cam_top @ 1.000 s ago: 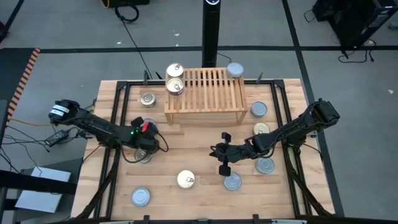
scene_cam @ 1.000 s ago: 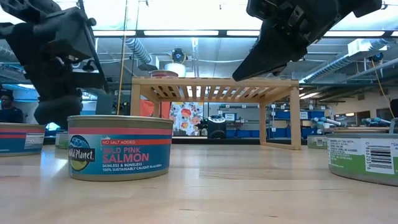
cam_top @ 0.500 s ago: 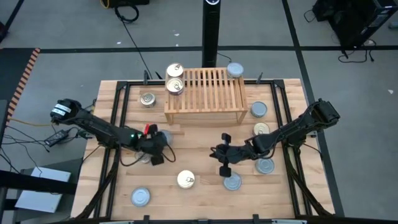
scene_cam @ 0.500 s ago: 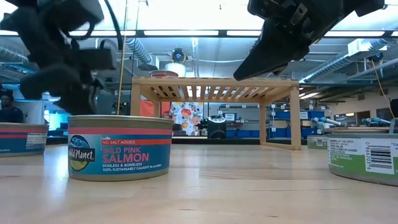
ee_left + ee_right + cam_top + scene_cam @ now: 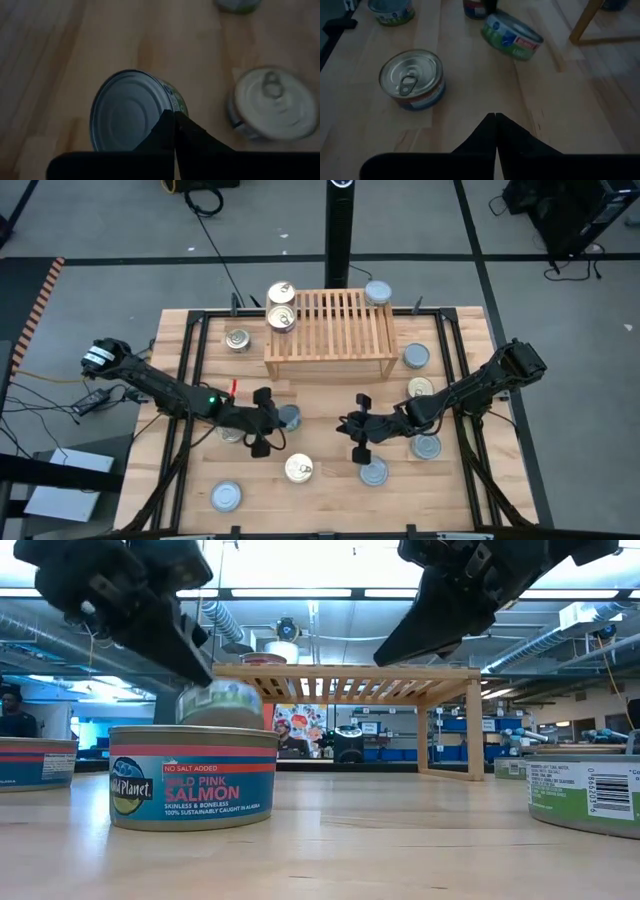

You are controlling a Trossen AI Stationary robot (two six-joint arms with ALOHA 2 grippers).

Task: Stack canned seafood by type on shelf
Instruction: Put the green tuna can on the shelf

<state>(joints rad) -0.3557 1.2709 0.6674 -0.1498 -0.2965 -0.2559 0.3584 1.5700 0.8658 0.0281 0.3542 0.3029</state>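
green-label tin [image 5: 586,792] cut off, motion-blurred tin [image 5: 218,704]

A robotics lab — exposed ceiling ducts [image 5: 215,615], strip lights [image 5: 290,592], floor cables [image 5: 205,200] beyond the table [image 5: 320,395].

short round blue-labelled tin [image 5: 193,777] up front reads "Wild Planet", "NO SALT ADDED", "WILD PINK SALMON", green-labelled tin [image 5: 585,794] just shows a barcode

Both arms are dark, slim and jointed. The left arm [image 5: 150,385] has a white band near its base, a small green light and a red mark. Each arm ends in two black fingers [image 5: 165,137].
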